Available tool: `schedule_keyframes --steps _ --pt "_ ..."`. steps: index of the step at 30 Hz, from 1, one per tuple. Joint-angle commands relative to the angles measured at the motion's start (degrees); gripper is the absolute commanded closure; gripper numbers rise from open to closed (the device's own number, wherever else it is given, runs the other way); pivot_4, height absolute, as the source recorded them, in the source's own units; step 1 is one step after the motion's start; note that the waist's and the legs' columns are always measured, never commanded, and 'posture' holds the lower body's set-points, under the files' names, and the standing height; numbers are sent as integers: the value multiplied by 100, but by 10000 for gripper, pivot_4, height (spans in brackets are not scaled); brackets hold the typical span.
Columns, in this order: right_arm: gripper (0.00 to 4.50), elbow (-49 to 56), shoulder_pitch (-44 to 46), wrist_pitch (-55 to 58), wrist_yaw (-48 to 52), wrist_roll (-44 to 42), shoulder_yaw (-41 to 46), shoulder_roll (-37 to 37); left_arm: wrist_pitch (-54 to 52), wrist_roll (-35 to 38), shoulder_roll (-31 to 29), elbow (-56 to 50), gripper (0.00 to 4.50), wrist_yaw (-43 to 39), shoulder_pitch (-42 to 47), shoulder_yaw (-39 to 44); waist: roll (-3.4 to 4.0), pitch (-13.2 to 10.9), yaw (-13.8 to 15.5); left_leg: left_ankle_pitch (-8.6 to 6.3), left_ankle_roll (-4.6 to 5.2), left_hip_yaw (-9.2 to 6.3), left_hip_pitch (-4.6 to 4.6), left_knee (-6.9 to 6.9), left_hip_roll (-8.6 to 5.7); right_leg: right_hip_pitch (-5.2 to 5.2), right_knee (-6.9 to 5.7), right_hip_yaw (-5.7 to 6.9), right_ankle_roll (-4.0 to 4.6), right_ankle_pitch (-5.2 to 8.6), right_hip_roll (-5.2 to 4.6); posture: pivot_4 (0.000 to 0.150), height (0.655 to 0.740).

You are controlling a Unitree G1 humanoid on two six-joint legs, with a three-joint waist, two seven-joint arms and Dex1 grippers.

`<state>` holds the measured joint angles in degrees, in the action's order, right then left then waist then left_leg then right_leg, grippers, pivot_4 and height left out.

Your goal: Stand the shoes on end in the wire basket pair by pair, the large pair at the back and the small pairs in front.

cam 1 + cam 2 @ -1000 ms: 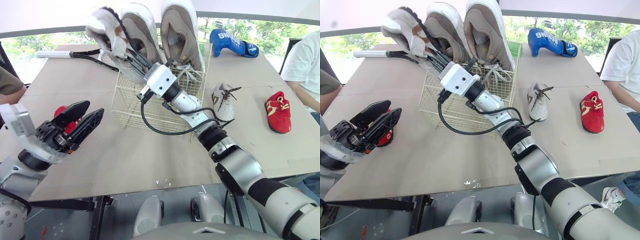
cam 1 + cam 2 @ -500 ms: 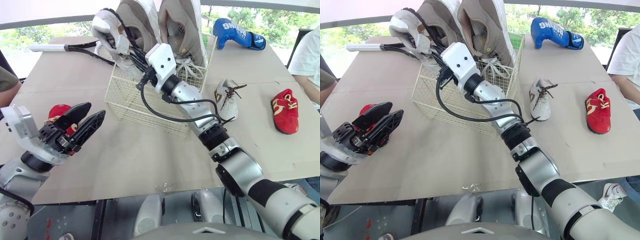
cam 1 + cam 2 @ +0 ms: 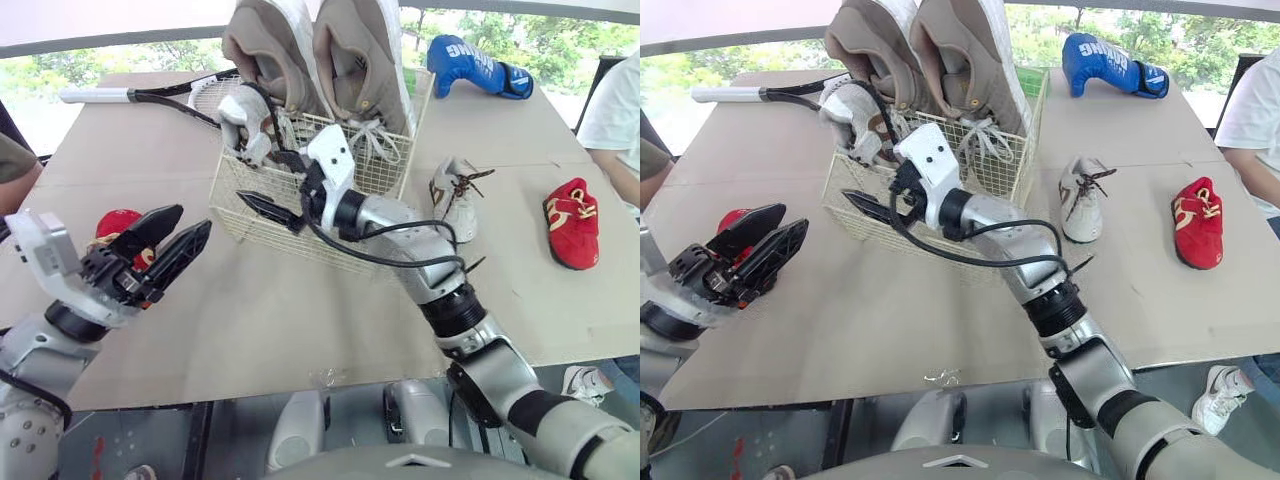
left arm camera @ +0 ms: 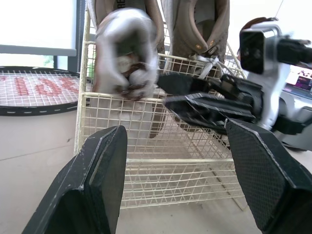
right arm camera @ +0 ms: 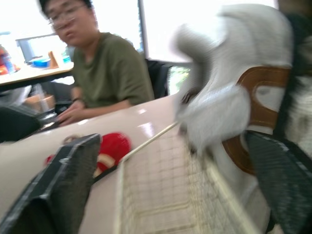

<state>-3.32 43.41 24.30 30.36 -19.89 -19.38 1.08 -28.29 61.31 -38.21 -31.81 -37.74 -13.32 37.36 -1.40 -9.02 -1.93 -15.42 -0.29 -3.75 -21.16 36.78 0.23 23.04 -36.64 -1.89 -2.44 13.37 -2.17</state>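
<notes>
Two large tan shoes stand on end at the back of the wire basket. A small white shoe with brown trim sits upright in the basket's front left corner. My right gripper is open at that corner, one finger outside the basket's front wall; the white shoe shows blurred between its spread fingers. My left gripper hangs open over the table's left side, just in front of a small red shoe. Another small white shoe and a red shoe lie right of the basket.
A racket lies behind the basket at the left, and a blue boxing glove at the far right. One person sits at the table's right edge, and another person in a green shirt at its left.
My right gripper has opened and let go of the small white shoe, which has dropped from above the basket into its front left corner. The right arm has lowered. The left gripper has stayed put.
</notes>
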Motion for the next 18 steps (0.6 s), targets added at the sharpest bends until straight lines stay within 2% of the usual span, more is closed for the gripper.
schedule_keyframes --steps 1,3,6,8,11,12,15,18 --pt "481 1033 57 746 101 -142 300 -494 6 -99 -103 89 10087 -151 226 -245 3 -3 6 0 0 1 -15 1 -1 12 3 4 -1 -1 -1 1500 7400" --pt "481 1618 15 1007 175 -170 349 -882 -81 -63 -190 101 10087 -286 348 -425 2 -3 -14 1 -1 -2 -61 6 -5 53 -5 5 -20 -13 -1 1500 7400" --pt "481 2273 -36 1771 561 -1227 999 -1257 -254 20 -394 55 10087 -591 544 -709 0 -4 -34 2 -3 -3 -83 8 -3 74 -9 14 -24 -16 1 1500 7400" --pt "481 2605 -113 2134 537 -1607 1369 -1488 -274 -30 -500 28 10087 -813 657 -888 12 -22 -37 1 -2 -5 -87 4 1 75 -3 16 -23 -16 1 1500 7400" --pt "0 3487 -489 2791 454 -2368 2074 -2135 -524 183 -587 -63 1728 -939 1016 -1333 31 -38 -12 0 0 -4 -94 -1 0 76 7 19 -24 -16 -1 1500 7400" --pt "0 3755 -635 3008 360 -2668 2354 -2331 -598 223 -595 -78 740 -943 1161 -1488 40 -52 17 0 0 -6 -97 -1 -1 76 10 25 -25 -15 -3 1500 7400" --pt "0 4326 -1217 3455 -172 -3662 3578 -2941 -696 211 -491 -251 740 -919 1553 -1972 42 -63 36 0 1 -10 -111 0 -4 77 17 35 -26 -16 -5 1500 7400" --pt "0 4422 -1730 3869 -651 -3912 4340 -3663 -618 -113 -376 -320 740 -834 1868 -2388 41 -64 57 0 2 -9 -120 7 -6 76 23 37 -28 -17 -4 1500 7400"
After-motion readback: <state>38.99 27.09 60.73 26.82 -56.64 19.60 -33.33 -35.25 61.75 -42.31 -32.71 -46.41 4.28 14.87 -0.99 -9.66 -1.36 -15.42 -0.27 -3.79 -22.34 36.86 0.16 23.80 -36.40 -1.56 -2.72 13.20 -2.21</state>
